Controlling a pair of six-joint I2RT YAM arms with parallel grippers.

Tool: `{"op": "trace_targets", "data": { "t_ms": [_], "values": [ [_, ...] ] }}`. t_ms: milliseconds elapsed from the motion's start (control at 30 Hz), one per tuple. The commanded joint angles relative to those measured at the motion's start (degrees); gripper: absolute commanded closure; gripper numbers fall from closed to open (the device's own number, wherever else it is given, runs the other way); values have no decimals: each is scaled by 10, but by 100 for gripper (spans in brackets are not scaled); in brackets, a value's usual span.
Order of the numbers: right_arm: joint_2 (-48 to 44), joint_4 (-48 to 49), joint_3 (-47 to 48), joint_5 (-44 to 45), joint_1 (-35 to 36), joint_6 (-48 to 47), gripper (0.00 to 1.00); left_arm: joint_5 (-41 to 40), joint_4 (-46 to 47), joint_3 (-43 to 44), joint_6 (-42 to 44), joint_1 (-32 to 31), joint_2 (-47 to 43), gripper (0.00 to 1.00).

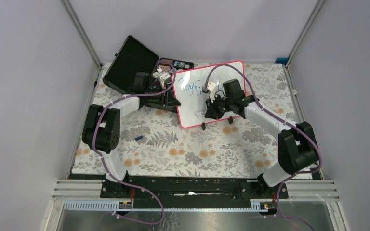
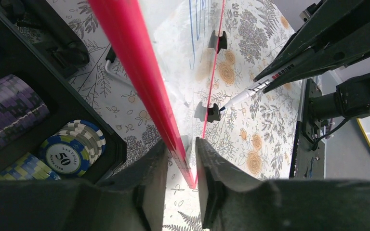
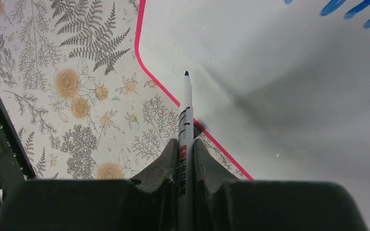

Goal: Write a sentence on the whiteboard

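- Black right gripper [image 3: 185,145] pinches a white marker [image 3: 185,113], tip pointing forward; we cannot tell whether the tip touches anything.
- Just ahead of that tip lies the whiteboard [image 3: 294,86], near its pink corner.
- Our left gripper [image 2: 180,144] straddles the board's edge; whether it clamps, we cannot tell.
- Blue writing [image 1: 195,88] sits beyond the tip; we judge the sentence begun but unfinished.

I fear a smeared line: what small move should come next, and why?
Probably close the jaws of the left gripper firmly on the pink frame of the whiteboard: they straddle it, but no firm grip is evident, and the marker in the right gripper is close to the board.
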Motion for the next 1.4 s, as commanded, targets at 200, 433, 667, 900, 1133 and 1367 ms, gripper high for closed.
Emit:
{"op": "trace_targets", "data": {
  "t_ms": [200,433,667,900,1133,1367],
  "values": [
    [-36,77,-2,26,9,17,100,18,35,19,-9,-2,10,89],
    [-18,66,15,38,9,12,100,17,35,21,-11,-2,12,98],
    [-1,53,23,44,9,3,100,16,30,24,-9,-2,14,100],
    [6,41,21,44,9,-7,100,15,22,28,-3,-2,15,100],
    [7,24,14,35,10,-19,100,13,15,32,2,-2,16,100],
    [11,14,9,34,13,-28,100,12,12,36,3,-2,17,100]
  ]
}}
